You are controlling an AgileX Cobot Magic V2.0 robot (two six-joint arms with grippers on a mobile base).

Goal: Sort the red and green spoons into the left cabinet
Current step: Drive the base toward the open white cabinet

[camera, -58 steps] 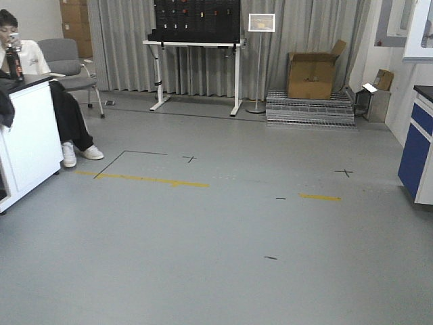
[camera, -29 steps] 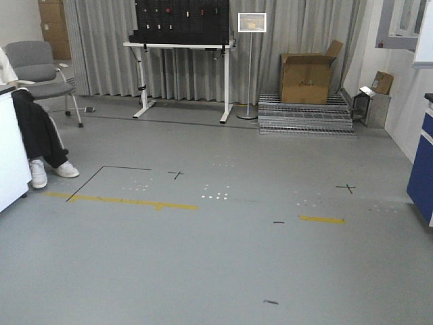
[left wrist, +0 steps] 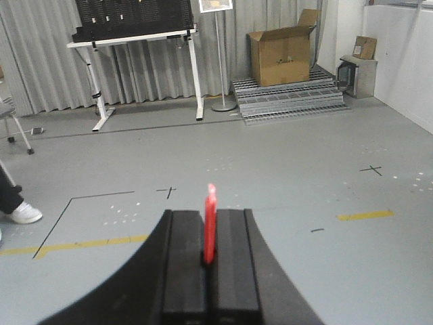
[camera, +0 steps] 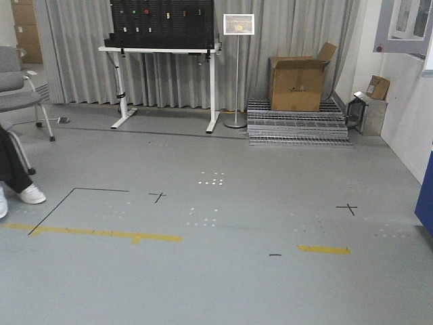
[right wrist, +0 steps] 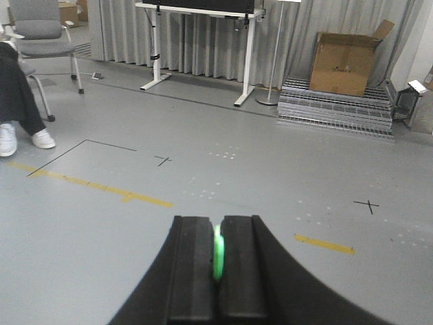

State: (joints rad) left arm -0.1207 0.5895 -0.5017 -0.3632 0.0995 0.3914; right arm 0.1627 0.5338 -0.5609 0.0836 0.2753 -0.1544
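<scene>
Plainly, the left end effector (left wrist: 210, 218) was clenched on the red spoon (left wrist: 210, 229), a slim bright strip standing upright between the black pads (left wrist: 186, 261). Its rounded tip poked above them and its lower length was hidden in the grip. The right end effector (right wrist: 217, 227) was clamped on the green spoon (right wrist: 218, 254). Only a thin bright edge of it showed, sunk between the pads, and which end it was could not be told. Both hung over grey floor (camera: 223, 284). Behind, from the left, stood a chair (camera: 17, 88) cut off by the frame, a desk (camera: 159, 49) bearing a black rack (camera: 162, 24), a sign stand (camera: 237, 68) and a cardboard box (camera: 295, 82).
</scene>
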